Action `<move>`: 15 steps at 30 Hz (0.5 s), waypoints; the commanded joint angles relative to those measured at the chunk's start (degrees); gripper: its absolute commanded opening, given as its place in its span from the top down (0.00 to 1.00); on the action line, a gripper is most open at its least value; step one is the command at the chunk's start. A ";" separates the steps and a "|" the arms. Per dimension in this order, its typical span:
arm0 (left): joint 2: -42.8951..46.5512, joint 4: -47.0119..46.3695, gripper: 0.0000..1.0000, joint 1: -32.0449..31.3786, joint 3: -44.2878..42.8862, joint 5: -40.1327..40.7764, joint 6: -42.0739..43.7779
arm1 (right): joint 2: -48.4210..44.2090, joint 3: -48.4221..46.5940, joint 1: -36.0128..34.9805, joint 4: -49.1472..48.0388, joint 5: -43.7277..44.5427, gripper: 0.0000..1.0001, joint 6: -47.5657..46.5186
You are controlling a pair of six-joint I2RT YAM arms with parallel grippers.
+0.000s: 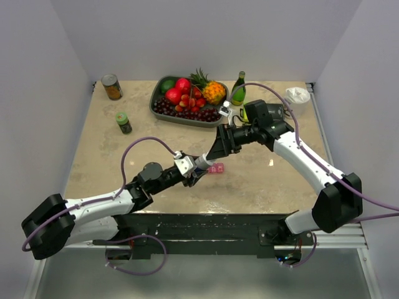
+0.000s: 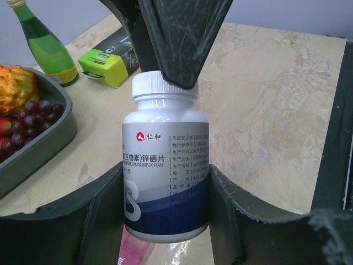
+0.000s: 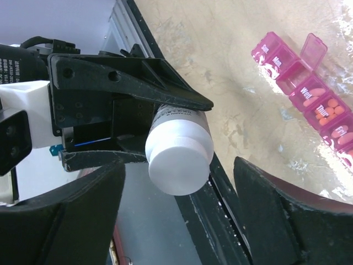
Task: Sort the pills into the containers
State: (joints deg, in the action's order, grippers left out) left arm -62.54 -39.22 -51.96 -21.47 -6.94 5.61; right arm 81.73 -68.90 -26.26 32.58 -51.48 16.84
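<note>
Left fingers point(image 2: 102, 221) clamp bottle point(image 2: 165, 165); right fingers point(image 3: 83, 221) wide open either side of cap point(image 3: 179, 163), not touching. Off-centre pinch may wrench bottle loose.

The white bottle point(image 2: 165, 171) has a label with the brand 仁和 beside a red logo, then 锌硒片 above small Latin letters ending XIN XI PIAN. The lids of the pink pill organiser point(image 3: 309, 94) bear white day names: Sun, Mon, Wed, Thu.

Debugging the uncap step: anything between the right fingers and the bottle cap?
Nothing visible. The white cap sits in the gap between the open right fingers, clear of both in the right wrist view. The left fingers clamp the bottle lower on its body, away from the cap.
</note>
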 commanded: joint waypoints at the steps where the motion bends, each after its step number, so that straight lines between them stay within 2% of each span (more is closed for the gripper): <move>1: -0.91 -6.04 1.00 -0.51 -2.43 1.49 0.81 | -1.23 0.09 -0.81 -1.11 0.07 0.29 0.65; 3: -1.09 -6.22 1.00 -0.59 -2.43 1.58 0.72 | -1.14 0.00 -0.98 -1.29 -0.81 0.40 0.30; 4: -1.09 -6.22 1.00 -0.68 -2.34 1.58 0.63 | -1.05 0.00 -1.07 -1.38 -1.25 0.57 -0.14; 7: -1.26 -6.39 1.00 -0.68 -1.82 1.40 0.55 | -1.05 -0.35 -2.13 -1.03 -3.70 0.83 -3.65; 10: -1.26 -7.44 1.00 -0.68 -0.33 -0.61 0.20 | -0.70 -1.14 -2.65 -0.24 -7.92 1.00 -8.56; 11: -1.18 -7.88 1.00 -0.68 0.11 -1.58 0.02 | -0.52 -2.62 -2.74 2.20 -8.97 1.00 -11.45; 13: -0.30 -8.24 1.00 -0.59 1.43 -5.52 -0.16 | 0.00 -5.35 -3.62 7.65 -10.30 1.00 -26.01; 14: 0.05 -8.33 1.00 -0.59 1.87 -7.37 -0.16 | 0.79 -8.84 -4.06 16.20 -10.56 1.00 -33.20; 15: 0.84 -8.41 1.00 -0.51 2.22 -9.39 -0.51 | 1.23 -10.62 -5.11 21.34 -10.65 1.00 -49.81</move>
State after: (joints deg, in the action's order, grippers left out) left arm -63.42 -41.54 -52.25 -20.64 -8.97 5.41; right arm 82.15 -70.74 -27.73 36.97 -53.95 2.22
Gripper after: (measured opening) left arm 0.572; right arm 0.412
